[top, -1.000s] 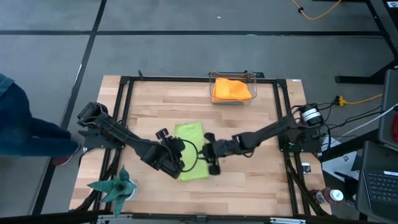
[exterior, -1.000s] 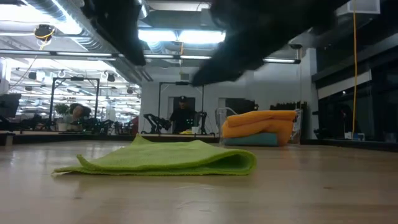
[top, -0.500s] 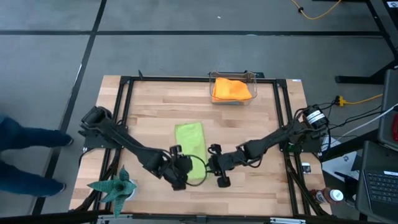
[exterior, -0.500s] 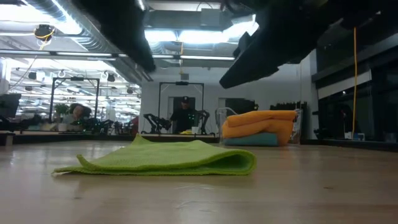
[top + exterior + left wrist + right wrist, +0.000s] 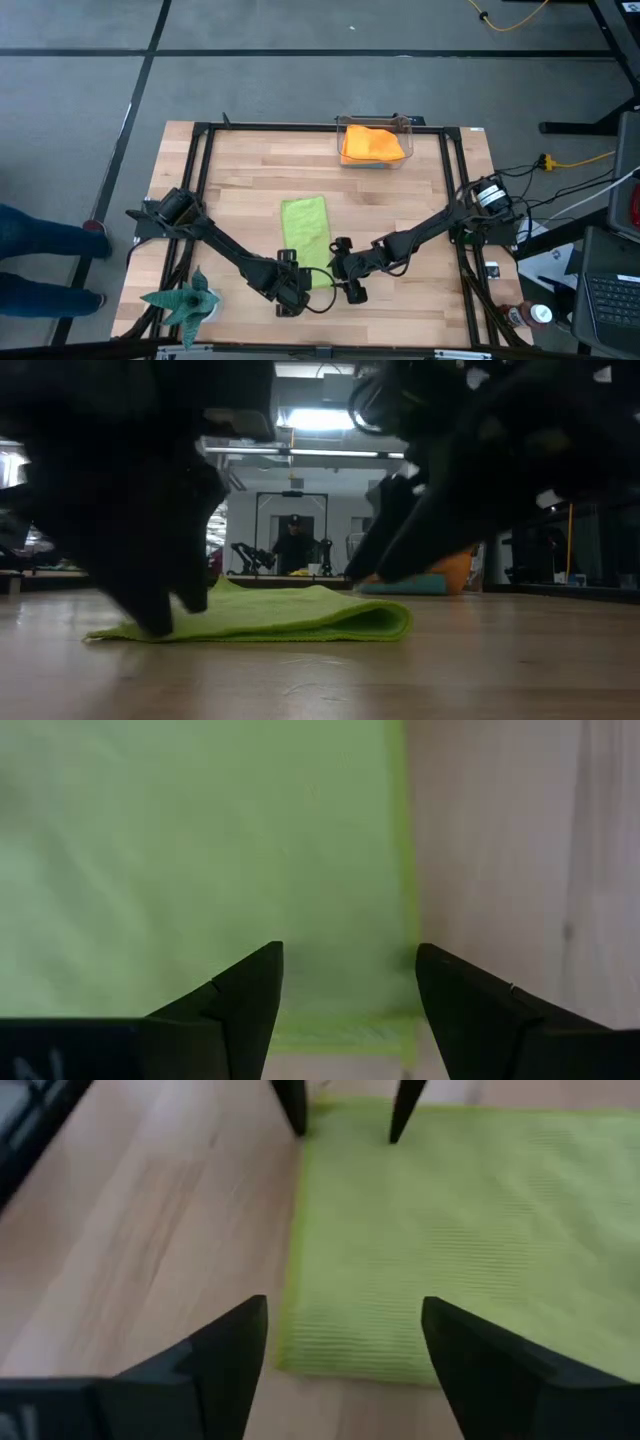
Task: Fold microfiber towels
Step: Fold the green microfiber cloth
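Observation:
A lime green towel (image 5: pixel 305 228), folded into a long strip, lies flat on the wooden table; in the low view (image 5: pixel 280 618) its folded edge is on the right. My left gripper (image 5: pixel 290 297) is open, low over the towel's near left corner (image 5: pixel 395 1030). My right gripper (image 5: pixel 347 280) is open just above the near right corner (image 5: pixel 295 1360). The right wrist view also shows the left gripper's fingers (image 5: pixel 295 1110) across the towel's near edge. Orange towels (image 5: pixel 372 143) lie on a teal one (image 5: pixel 415 586) in a clear bin. My left gripper's open fingers (image 5: pixel 155 622) point down and reach to the level of the towel's near left corner. I cannot tell whether they touch the cloth.
The clear bin (image 5: pixel 372 163) stands at the table's far edge, right of centre. A dark green spiky plant figure (image 5: pixel 185 298) stands at the near left corner. A black frame rail (image 5: pixel 200 180) runs around the table. A person's legs (image 5: pixel 30 240) show beside the table's left edge.
Both grippers have gone toward the table's near edge and come down to the green towel's near end. The towel has stayed flat and still.

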Controlling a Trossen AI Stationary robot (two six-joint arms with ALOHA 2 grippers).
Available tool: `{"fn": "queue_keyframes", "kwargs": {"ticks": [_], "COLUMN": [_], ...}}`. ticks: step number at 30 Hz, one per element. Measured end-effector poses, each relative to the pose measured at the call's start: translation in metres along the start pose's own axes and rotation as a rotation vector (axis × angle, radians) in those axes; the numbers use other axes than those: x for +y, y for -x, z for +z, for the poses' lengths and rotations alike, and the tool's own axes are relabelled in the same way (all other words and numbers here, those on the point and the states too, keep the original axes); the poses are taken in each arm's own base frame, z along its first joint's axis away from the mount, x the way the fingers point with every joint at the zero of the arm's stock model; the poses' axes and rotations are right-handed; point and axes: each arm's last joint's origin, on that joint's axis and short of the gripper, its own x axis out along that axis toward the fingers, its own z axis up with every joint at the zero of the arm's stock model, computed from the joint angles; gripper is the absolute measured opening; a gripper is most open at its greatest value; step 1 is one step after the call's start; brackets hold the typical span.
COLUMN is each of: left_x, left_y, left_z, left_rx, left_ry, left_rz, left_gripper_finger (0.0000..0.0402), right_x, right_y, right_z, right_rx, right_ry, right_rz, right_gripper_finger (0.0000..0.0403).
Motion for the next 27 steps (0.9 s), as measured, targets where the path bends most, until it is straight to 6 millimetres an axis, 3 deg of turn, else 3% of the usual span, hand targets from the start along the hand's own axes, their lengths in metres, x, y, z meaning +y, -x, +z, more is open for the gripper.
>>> {"fn": "queue_keyframes", "kwargs": {"ticks": [7, 15, 22, 27], "left_x": [-0.005, -0.003, -0.001, -0.002], "left_y": [-0.004, -0.011, -0.018, -0.019], "left_z": [-0.004, -0.011, -0.021, -0.021], "left_rx": [0.028, 0.056, 0.056, 0.033], "left_ry": [-0.009, -0.012, 0.011, -0.028], "left_rz": [-0.029, -0.037, -0.016, -0.002], "left_gripper_finger": [0.0224, 0.0224, 0.0195, 0.0148], "right_x": [0.001, 0.0, -0.001, -0.001], "right_y": [-0.027, -0.038, -0.038, -0.039], "right_z": [-0.016, -0.025, -0.027, -0.027], "right_rx": [0.012, 0.033, 0.044, 0.046], "right_ry": [0.04, 0.027, 0.029, 0.028], "right_rz": [0.017, -0.017, -0.031, -0.033], "right_gripper_finger": [0.027, 0.026, 0.0196, 0.0129]}}
